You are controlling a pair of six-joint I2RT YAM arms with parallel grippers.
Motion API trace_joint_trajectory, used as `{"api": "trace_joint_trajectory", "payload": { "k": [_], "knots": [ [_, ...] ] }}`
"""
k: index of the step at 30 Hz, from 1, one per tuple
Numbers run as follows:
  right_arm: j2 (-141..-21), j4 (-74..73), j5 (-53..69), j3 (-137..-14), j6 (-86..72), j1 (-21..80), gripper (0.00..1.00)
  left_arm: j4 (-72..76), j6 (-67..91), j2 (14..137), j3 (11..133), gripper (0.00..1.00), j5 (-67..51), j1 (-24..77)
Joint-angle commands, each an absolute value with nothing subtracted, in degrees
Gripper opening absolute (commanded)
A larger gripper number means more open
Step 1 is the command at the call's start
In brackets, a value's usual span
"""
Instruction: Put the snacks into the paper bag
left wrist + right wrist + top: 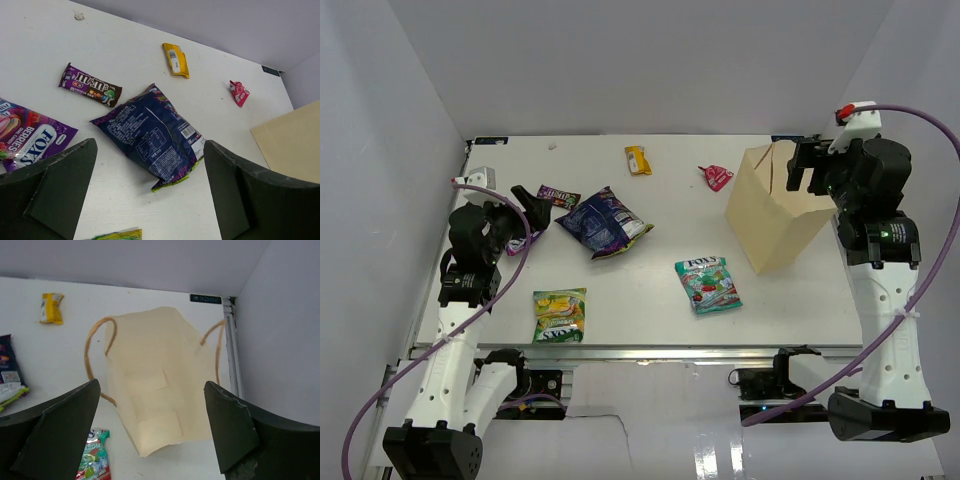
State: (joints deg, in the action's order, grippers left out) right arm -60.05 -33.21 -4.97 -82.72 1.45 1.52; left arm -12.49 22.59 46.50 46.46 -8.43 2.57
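Observation:
The tan paper bag [775,210] stands upright at the right, mouth open; the right wrist view looks down into it [155,385] and shows only paper inside. My right gripper [807,172] hovers over it, open and empty [152,435]. My left gripper [530,220] is open and empty [150,192], just left of the dark blue-purple bag [603,222] [150,137]. On the table lie the brown packet [90,85], yellow wrapper [638,160], pink-red wrapper [716,177], teal-white bag [708,283] and green-yellow bag [560,315].
A purple berries candy bag [30,137] lies under my left gripper. White walls enclose the table [650,320] on the left, back and right. The paper bag stands close to the right wall.

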Motion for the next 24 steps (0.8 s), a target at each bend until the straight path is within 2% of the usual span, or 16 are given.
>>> {"api": "trace_joint_trajectory", "payload": {
  "k": [1,2,3,6,7,8,12,15,16,21,24],
  "knots": [
    [-57.05,-28.67,11.27,-81.31,12.17,1.49,0.9,-13.36,24.69,46.05,48.08,0.98,-10.72,2.64],
    [-56.35,-30.48,19.43,-80.78,18.92,1.49,0.9,-13.45,25.05,46.14,48.08,0.98,-10.98,2.64],
    [-55.73,-34.33,35.52,-81.73,33.86,1.58,0.9,-13.53,25.48,46.23,48.08,0.98,-11.42,2.64],
    [-57.91,-45.67,45.76,-84.44,46.52,4.56,0.9,-13.8,26.89,46.76,47.9,0.98,-12.3,2.55],
    [-59.57,-57.19,47.36,-86.03,52.41,8.57,0.9,-14.06,27.16,46.84,47.99,0.98,-12.57,2.64],
    [-62.81,-61.65,47.98,-87.18,57.26,11.31,0.9,-14.32,27.68,47.11,47.99,0.98,-12.74,2.64],
    [-66.88,-60.67,30.19,-81.41,53.98,33.68,0.9,-15.99,28.91,47.72,48.51,0.98,-13.36,2.64],
    [-69.6,-49.45,15.45,-72.18,42.13,41.02,0.9,-18.63,30.23,46.94,48.78,0.98,-13.36,2.64],
    [-70.57,-46.61,12.68,-69.11,35.14,41.31,0.9,-20.29,30.76,46.5,48.52,0.98,-13.01,2.64],
    [-75.4,-35.71,-2.44,-61.19,21.38,42.97,0.9,-25.74,36.28,42.03,44.48,0.98,-11.25,2.55],
    [-79.79,-33.14,-6.33,-57.92,12.94,43.86,0.9,-27.15,38.75,40.08,41.31,0.98,-11.51,2.64]
  ]
}}
